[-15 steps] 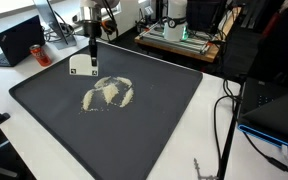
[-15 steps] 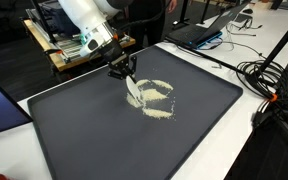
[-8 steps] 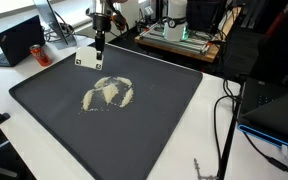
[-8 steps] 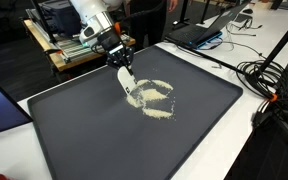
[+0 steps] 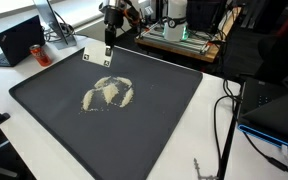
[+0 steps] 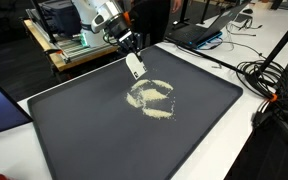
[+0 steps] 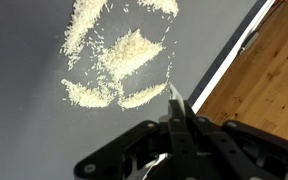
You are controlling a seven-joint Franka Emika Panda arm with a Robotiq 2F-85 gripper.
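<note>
My gripper point(image 5: 109, 42) point(image 6: 127, 48) hangs above the far edge of a dark mat point(image 5: 154, 130) point(image 6: 94, 140), shut on a flat white scraper card point(image 5: 96, 56) point(image 6: 136, 66) that points down and is clear of the surface. A ring-shaped pile of pale grains point(image 5: 109, 93) point(image 6: 152, 98) lies on the mat a little nearer than the card. In the wrist view the gripper point(image 7: 174, 100) pinches the card point(image 7: 173, 91) edge-on, with the grains point(image 7: 119, 55) spread ahead of it on the mat point(image 7: 24, 120).
The mat sits on a white table whose edge point(image 7: 234, 50) runs beside a wooden cart top. A laptop point(image 5: 19, 40) stands off one corner, another laptop point(image 6: 224, 20) and cables point(image 6: 269, 80) point(image 5: 224, 120) lie along the side. The cart of equipment point(image 5: 184, 35) is behind.
The gripper has lifted the card higher above the mat and carried it away from the grain pile toward the mat's far edge. The grains have stayed put.
</note>
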